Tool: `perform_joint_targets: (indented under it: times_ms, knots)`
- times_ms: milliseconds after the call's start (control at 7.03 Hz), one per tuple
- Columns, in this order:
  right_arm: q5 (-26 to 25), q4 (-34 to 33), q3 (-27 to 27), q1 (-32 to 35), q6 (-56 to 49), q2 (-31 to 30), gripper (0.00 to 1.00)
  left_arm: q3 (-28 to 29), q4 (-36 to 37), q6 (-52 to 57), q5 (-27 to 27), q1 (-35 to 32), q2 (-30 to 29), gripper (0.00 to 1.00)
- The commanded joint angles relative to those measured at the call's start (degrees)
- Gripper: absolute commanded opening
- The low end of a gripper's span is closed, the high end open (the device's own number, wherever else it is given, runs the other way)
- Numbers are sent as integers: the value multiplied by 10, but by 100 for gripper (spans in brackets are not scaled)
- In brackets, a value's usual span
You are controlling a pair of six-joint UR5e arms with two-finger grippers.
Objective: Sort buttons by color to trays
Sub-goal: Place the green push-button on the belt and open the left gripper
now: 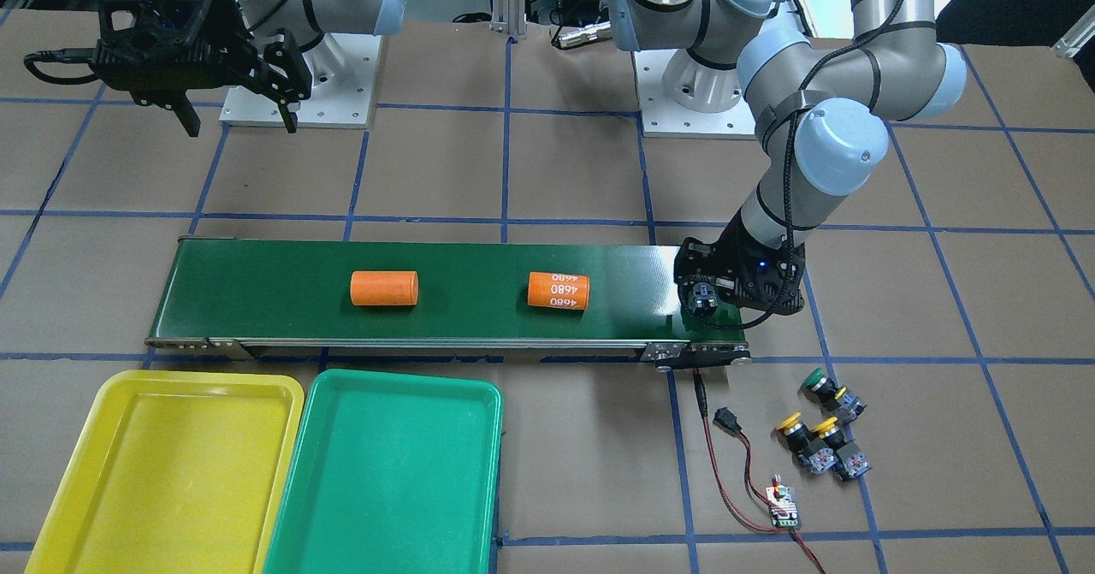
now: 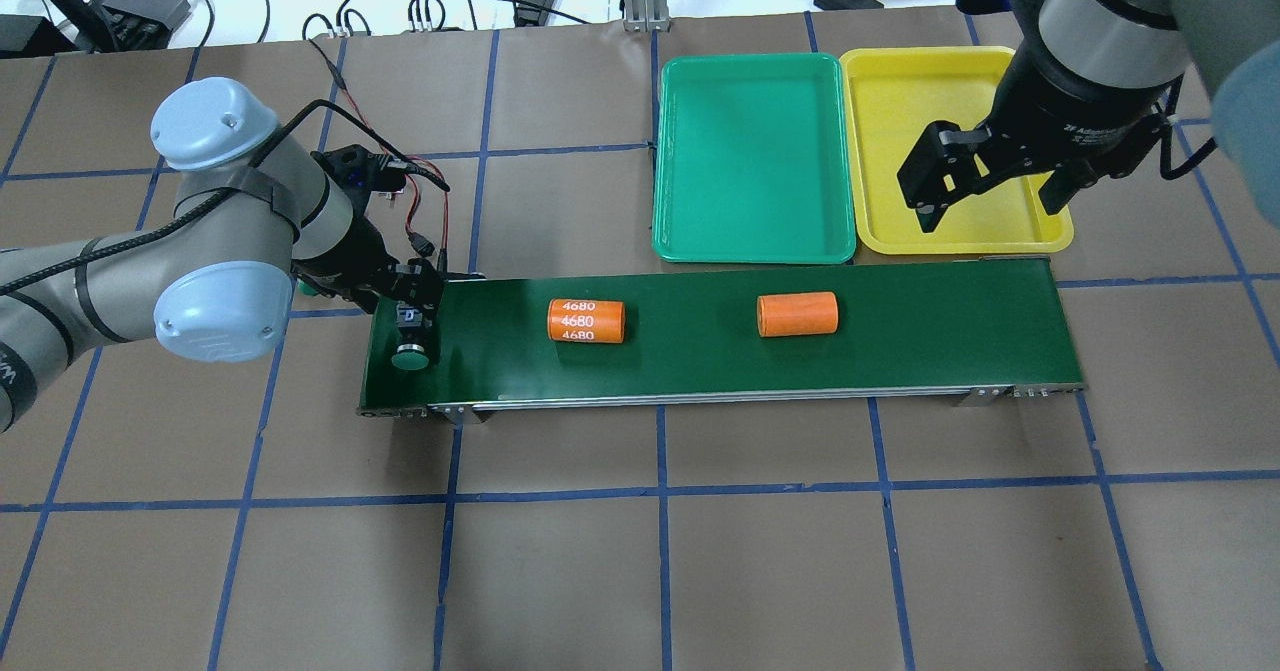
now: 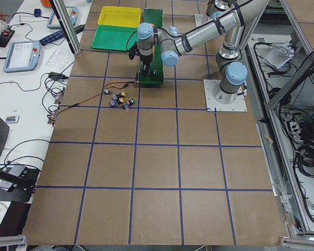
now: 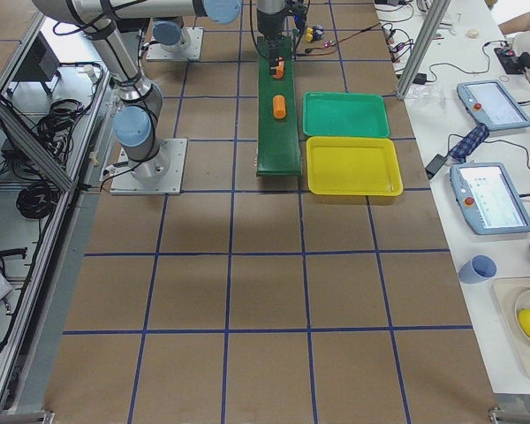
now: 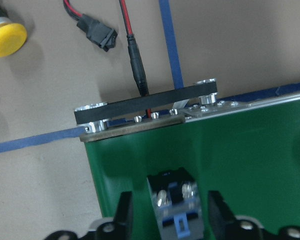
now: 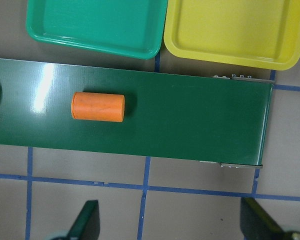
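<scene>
A green button [image 2: 410, 355] lies on its side at the end of the dark-green belt. My left gripper [image 2: 409, 317] straddles its blue-grey contact block [image 5: 174, 212]. The fingers [image 5: 124, 210] stand open, with a strip of belt showing on each side of the block. Three more buttons lie on the paper near that belt end: one green [image 1: 814, 378] and two yellow [image 1: 789, 424] [image 1: 825, 426]. The yellow tray [image 1: 171, 463] and green tray [image 1: 385, 471] sit side by side with nothing in them. My right gripper [image 2: 985, 206] hangs open high above the belt, holding nothing.
The conveyor belt [image 2: 900, 341] carries two orange cylinders, one printed 4680 [image 2: 586, 321] and one plain [image 2: 796, 314]. A small circuit board [image 1: 783, 505] with red-black wires [image 1: 727, 463] lies beside the loose buttons. Blue tape lines cross the brown table.
</scene>
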Motion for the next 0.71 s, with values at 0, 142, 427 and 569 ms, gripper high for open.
perform_joint_targets:
  times_ms: [0, 142, 427, 569]
  knots:
    - [3, -1, 0, 0, -2, -1, 100, 17, -8, -7, 9, 6, 21, 100]
    - [2, -1, 0, 1, 3, -2, 100, 27, -13, -7, 9, 30, 30, 100]
    - [-6, -1, 0, 1, -2, -2, 100, 50, 9, 1, 8, 114, 11, 100]
    - [-6, 0, 0, 1, -2, -1, 100, 56, 12, 4, 2, 153, -5, 100]
